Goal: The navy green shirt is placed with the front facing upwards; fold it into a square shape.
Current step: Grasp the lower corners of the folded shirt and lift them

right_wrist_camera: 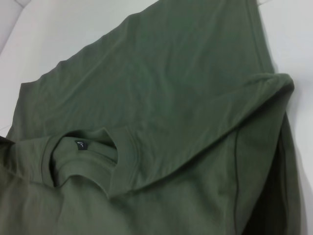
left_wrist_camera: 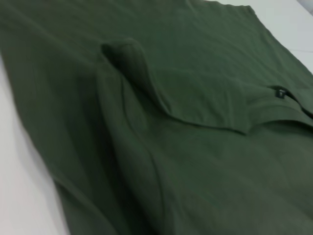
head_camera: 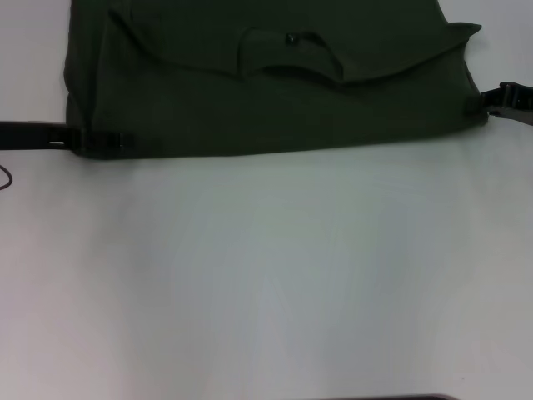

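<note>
The white table (head_camera: 266, 283) is bare in front. Behind it the navy green shirt (head_camera: 275, 92) lies folded, collar up. The left gripper (head_camera: 100, 142) is at its near left corner, though whether its jaws pinch cloth I cannot tell; the right gripper (head_camera: 500, 102) pinches the near right corner. A fold seems underway; next, both corners must travel together.

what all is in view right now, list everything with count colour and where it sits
navy green shirt: one, dark olive green, spread across the far part of the table, its top part folded over so the collar faces up
collar: one, ribbed, same green, near the middle of the folded shirt
neck label: one, small and dark, inside the collar opening
table: one, white, bare surface filling the near half of the head view
dark cable: one, black, at the table's left edge
left gripper: one, black, at the shirt's near left corner
right gripper: one, black, at the shirt's right edge
</note>
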